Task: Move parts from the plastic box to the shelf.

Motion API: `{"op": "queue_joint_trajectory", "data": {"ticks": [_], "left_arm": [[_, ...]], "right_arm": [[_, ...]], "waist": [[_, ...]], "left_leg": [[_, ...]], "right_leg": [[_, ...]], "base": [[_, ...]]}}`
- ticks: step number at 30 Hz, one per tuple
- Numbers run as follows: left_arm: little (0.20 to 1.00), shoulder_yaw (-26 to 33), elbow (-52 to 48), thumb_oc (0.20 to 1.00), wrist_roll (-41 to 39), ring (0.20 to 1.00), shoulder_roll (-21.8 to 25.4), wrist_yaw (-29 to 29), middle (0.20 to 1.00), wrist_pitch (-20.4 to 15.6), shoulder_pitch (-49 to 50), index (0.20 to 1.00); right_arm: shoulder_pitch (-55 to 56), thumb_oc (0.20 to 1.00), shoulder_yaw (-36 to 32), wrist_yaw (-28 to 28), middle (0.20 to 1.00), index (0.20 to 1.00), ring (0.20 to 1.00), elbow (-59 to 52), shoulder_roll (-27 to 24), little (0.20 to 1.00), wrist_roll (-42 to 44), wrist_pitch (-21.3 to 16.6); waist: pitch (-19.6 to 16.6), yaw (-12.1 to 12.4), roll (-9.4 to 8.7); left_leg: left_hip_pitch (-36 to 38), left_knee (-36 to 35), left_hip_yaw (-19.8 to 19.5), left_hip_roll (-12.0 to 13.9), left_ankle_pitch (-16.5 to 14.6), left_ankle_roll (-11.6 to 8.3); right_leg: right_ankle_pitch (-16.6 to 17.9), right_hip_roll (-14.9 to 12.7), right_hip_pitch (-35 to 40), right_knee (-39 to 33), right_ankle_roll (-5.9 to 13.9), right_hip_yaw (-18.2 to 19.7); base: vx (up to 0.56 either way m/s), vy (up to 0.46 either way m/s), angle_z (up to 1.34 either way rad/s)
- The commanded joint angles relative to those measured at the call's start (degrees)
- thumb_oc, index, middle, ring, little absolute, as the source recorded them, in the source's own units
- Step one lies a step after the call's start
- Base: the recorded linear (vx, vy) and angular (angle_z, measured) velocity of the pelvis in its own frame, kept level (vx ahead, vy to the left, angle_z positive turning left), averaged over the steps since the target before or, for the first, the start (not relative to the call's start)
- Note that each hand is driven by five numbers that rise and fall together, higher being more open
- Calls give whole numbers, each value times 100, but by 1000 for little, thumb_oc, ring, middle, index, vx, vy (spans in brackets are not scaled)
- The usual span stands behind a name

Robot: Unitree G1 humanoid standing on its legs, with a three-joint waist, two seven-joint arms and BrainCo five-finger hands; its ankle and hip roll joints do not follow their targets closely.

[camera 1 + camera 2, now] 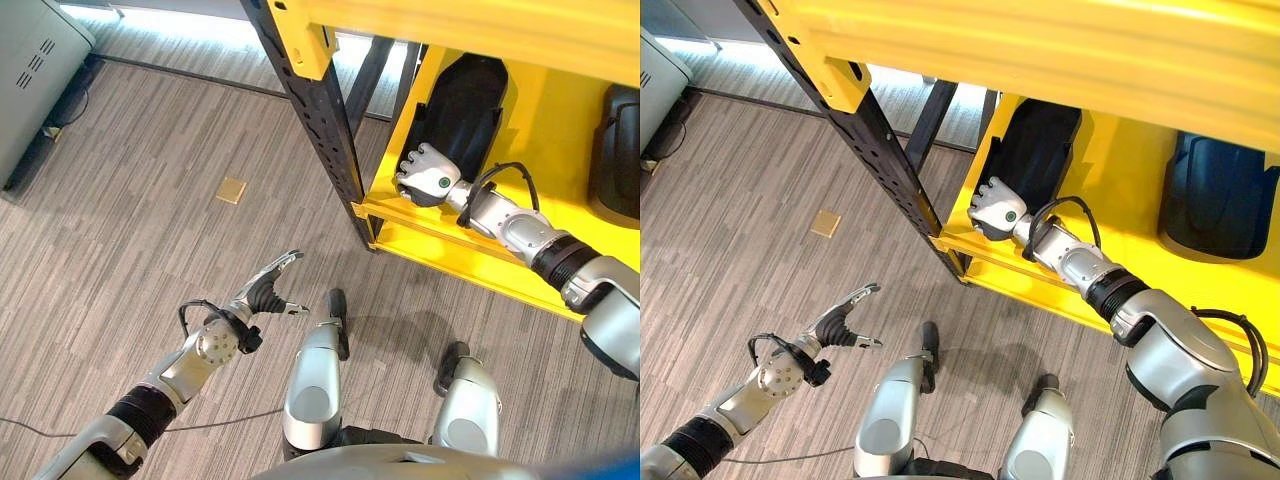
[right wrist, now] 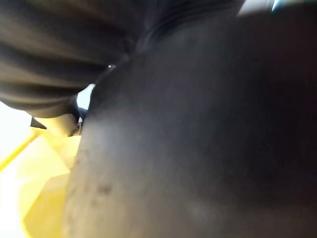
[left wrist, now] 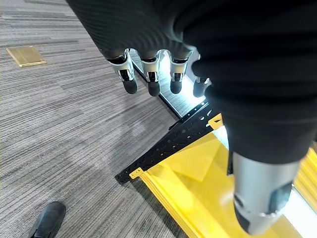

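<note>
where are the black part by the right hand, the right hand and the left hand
black part (image 1: 470, 95), left eye view, its upper face
right hand (image 1: 428, 172), left eye view, back of the hand
left hand (image 1: 268, 285), left eye view, palm

no readable text, labels or numbers

Silver-grey arms, dark ribbed wrist covers, silver dark-tipped fingers.

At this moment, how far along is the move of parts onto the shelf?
One black part already sits on the yellow shelf, away from the hands. The right hand is at the near end of a second black part on the shelf; it grips it. The left hand hangs open and empty over the floor. Releasing and any remaining parts are left.
</note>
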Motion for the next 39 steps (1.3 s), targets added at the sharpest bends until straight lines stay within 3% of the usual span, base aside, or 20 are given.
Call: {"op": "queue_joint_trajectory", "data": {"ticks": [1,33,34,35,36,39], "left_arm": [[1000,-76,-380,1000,-59,1000,325,-13,1000,-217,-109,1000],[1000,-229,-412,1000,-81,1000,419,-81,1000,-231,-165,1000],[1000,-255,-416,1000,-83,1000,422,-52,1000,-236,-151,1000],[1000,-258,-419,1000,-93,1000,427,-48,1000,-235,-153,1000],[1000,-260,-419,1000,-106,1000,433,-43,1000,-239,-154,1000],[1000,-261,-401,1000,-133,1000,431,-60,1000,-231,-188,1000]], "right_arm": [[-735,200,100,-67,200,200,200,315,-245,200,-104,147],[-1121,200,124,-175,200,200,200,783,-284,200,189,352],[-1126,504,133,-253,504,504,504,800,-278,504,194,371],[-1130,598,132,-264,598,598,598,808,-272,598,184,358],[-1136,1000,121,-265,1000,1000,1000,819,-259,1000,167,289],[-1106,1000,142,-280,1000,1000,1000,762,-264,1000,39,167]], "waist": [[148,138,-31],[190,201,18],[186,199,21],[185,198,21],[181,195,19],[185,181,14]], "left_leg": [[228,659,129,156,-819,48],[202,708,110,159,-820,49],[207,712,111,164,-824,50],[205,714,110,163,-825,50],[201,720,110,164,-829,49],[201,737,114,168,-838,49]], "right_leg": [[103,-275,68,318,140,-244],[91,-384,49,435,125,-289],[80,-385,41,455,125,-288],[79,-385,40,455,125,-285],[76,-381,40,454,123,-279],[74,-376,43,453,124,-271]], "base": [[0,0,0],[0,-1,0],[0,0,0],[0,0,0],[0,0,0],[0,0,0]]}}
